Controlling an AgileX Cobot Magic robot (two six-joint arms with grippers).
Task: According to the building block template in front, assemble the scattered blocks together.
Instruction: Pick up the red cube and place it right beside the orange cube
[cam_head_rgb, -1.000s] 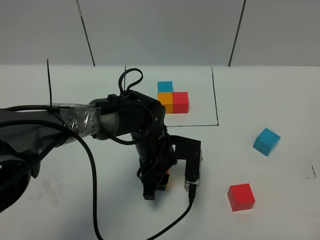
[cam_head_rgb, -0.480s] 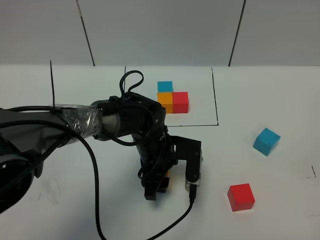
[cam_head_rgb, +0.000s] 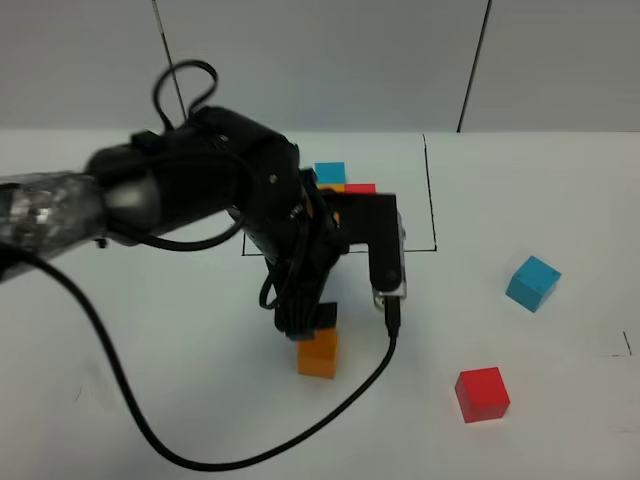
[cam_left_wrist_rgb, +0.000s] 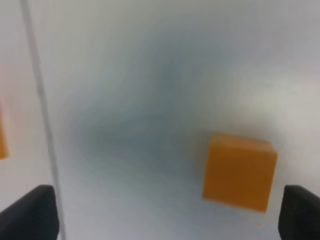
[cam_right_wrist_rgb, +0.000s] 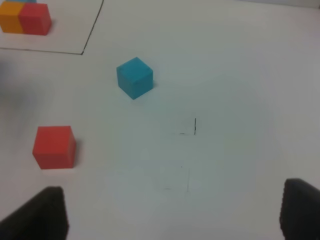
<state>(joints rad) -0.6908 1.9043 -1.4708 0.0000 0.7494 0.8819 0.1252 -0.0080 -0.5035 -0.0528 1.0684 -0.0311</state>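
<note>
The scattered orange cube (cam_head_rgb: 318, 353) stands free on the white table, and it also shows in the left wrist view (cam_left_wrist_rgb: 239, 171). My left gripper (cam_head_rgb: 306, 324) hangs open just above and behind it, with nothing held (cam_left_wrist_rgb: 165, 220). The scattered red cube (cam_head_rgb: 482, 393) and light blue cube (cam_head_rgb: 532, 283) lie apart at the right, and both show in the right wrist view: red (cam_right_wrist_rgb: 54, 146), blue (cam_right_wrist_rgb: 134, 77). The building block template (cam_head_rgb: 345, 180) in its black frame is partly hidden behind my left arm. My right gripper (cam_right_wrist_rgb: 175, 215) is open and empty above the table near these two cubes.
The black frame line (cam_head_rgb: 430, 200) runs beside the template. A black cable (cam_head_rgb: 370, 385) from my left arm loops over the table in front of the orange cube. Faint pen marks (cam_right_wrist_rgb: 194, 126) lie right of the blue cube.
My left gripper has let go of the orange cube and risen up and back toward the template. The orange cube now stands alone on the table. The red and blue cubes have not moved.
</note>
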